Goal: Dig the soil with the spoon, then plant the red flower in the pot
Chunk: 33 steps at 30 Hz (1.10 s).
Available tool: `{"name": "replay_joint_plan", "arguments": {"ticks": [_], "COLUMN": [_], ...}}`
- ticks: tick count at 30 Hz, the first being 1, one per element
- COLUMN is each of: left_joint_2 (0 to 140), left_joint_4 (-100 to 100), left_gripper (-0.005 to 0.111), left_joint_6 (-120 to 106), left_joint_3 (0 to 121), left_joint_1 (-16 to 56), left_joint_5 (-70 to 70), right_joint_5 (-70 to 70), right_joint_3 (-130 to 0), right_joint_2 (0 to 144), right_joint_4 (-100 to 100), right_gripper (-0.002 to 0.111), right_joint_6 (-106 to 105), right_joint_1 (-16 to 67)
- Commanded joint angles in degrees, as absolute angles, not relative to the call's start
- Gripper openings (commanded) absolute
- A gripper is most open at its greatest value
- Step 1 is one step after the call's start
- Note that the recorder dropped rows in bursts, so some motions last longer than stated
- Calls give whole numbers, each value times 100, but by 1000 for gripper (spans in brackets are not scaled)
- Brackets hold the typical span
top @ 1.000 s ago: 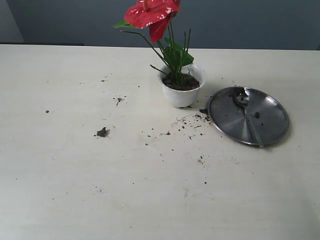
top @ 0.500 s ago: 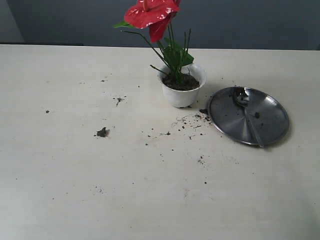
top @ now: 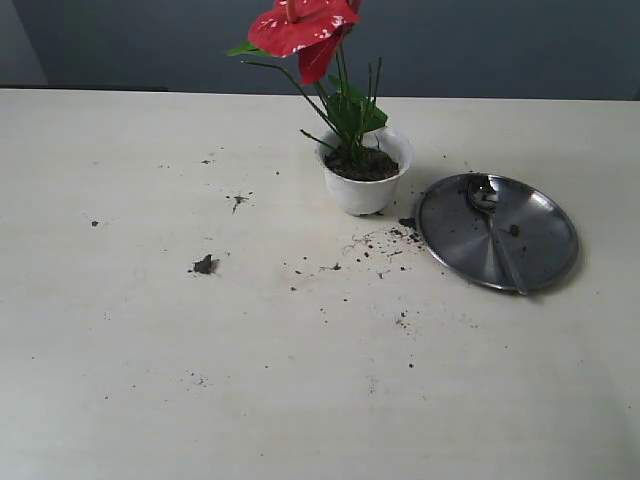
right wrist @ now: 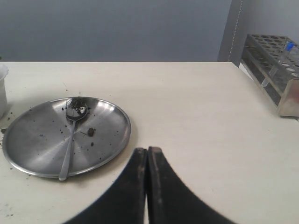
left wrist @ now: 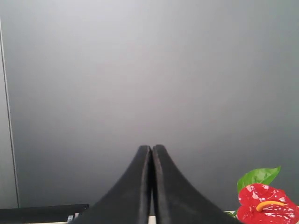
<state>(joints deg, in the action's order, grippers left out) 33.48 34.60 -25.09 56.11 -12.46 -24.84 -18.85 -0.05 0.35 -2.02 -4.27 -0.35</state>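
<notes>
Both of the robot's hands hang clear of the work, each with its black fingers pressed flat together and gripping nothing. The right hand (right wrist: 147, 156) hovers over the pale desk (top: 120, 400) just short of a round steel plate (top: 545, 250). The left hand (left wrist: 151, 154) points at a grey wall (left wrist: 140, 70), with the red flower (left wrist: 252, 198) showing at the edge of its view.

Fine dark specks lie scattered on the near part of the desk. Farther in, a small dark clod (top: 205, 265) sits alone to the left, well apart from the rest. A looser trail of soil (top: 385, 240) spreads between the pot (top: 365, 192) and the plate.

The spoon (top: 500, 240) lies on the plate, its handle reaching the near rim and its earth-dirtied bowl toward the far rim. A few crumbs dot the steel beside it.

Just beside the plate, on its left, the white pot stands upright, filled with dark soil nearly to its scalloped rim. The red flower is planted in it: thin green stems rise from the earth, a green leaf (top: 355, 112) sits low over the pot, and the glossy red blooms lean left above.

Beyond the desk's far edge is the blue-grey wall. The right wrist view also shows a rack of tubes (right wrist: 275, 60) at a far corner of the desk.
</notes>
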Motion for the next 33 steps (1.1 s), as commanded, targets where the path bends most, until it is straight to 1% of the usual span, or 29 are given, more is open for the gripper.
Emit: {"name": "replay_joint_plan", "arguments": {"ticks": [1,8,14,16,19,28,33], "left_joint_2": [3262,3262,3425,3425,3385,3057,2830], "left_joint_4": [3014,2748,2318,2196,2091,2241,2077], "left_gripper": [0,0,0,0,0,0,0], "left_joint_6": [-2415,-2439,-2439,-2439,-2439,-2428,-2438], "left_joint_3": [5605,5605,5572,5451,5133,3912,3633], "left_joint_1": [-1249,-1249,-1249,-1237,-1261,-1851,-1879], "left_joint_5": [-2448,-2488,-3081,-3012,-2609,-1059,-589], "right_joint_5": [-1841,-1827,-1827,-1827,-1827,-1838,-1852], "right_joint_3": [0,0,0,0,0,0,0], "right_joint_2": [0,0,0,0,0,0,0], "right_joint_4": [-203,-190,-190,-190,-190,-202,-213], "right_gripper": [-1,-1,-1,-1,-1,-1,-1], "right_joint_6": [-435,-435,-435,-435,-435,-435,-435], "right_joint_1": [-57,-57,-57,-57,-57,-57,-57]}}
